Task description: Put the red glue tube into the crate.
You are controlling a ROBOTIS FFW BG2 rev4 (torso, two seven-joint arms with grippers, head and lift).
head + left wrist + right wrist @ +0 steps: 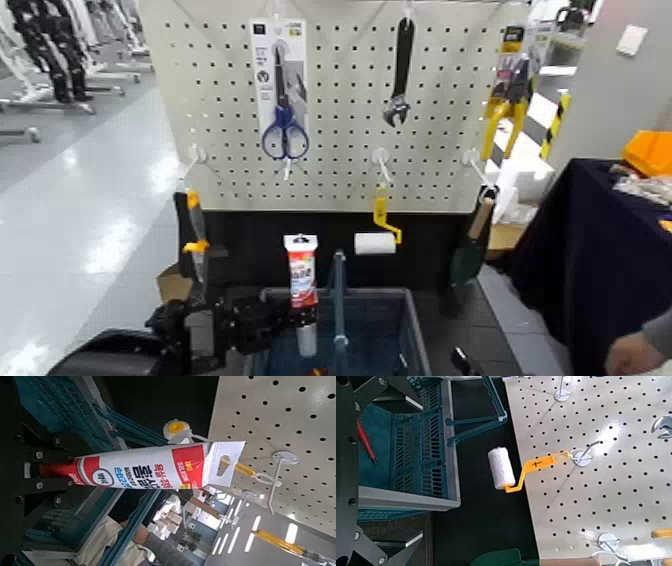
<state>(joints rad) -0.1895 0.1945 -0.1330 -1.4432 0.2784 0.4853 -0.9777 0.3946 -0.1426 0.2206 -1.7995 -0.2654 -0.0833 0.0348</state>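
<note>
My left gripper point(285, 322) is shut on the cap end of the red glue tube point(301, 272). It holds the tube upright, white cap down, over the near left part of the blue-grey crate point(405, 318), just left of the crate's upright bar handle point(338, 295). In the left wrist view the tube point(147, 467) runs out from between the fingers, with the crate's lattice point(67, 404) behind it. My right gripper point(462, 362) is low at the crate's right side, open and empty. Its wrist view shows the crate point(411, 447) from outside.
A pegboard point(340, 130) behind the crate holds blue-handled scissors point(284, 125), a wrench point(399, 70), yellow pliers point(505, 95) and a paint roller point(376, 240). A dark-clothed table point(590, 250) stands at right, with a person's hand point(635, 352) near it. A thin red item point(366, 441) lies in the crate.
</note>
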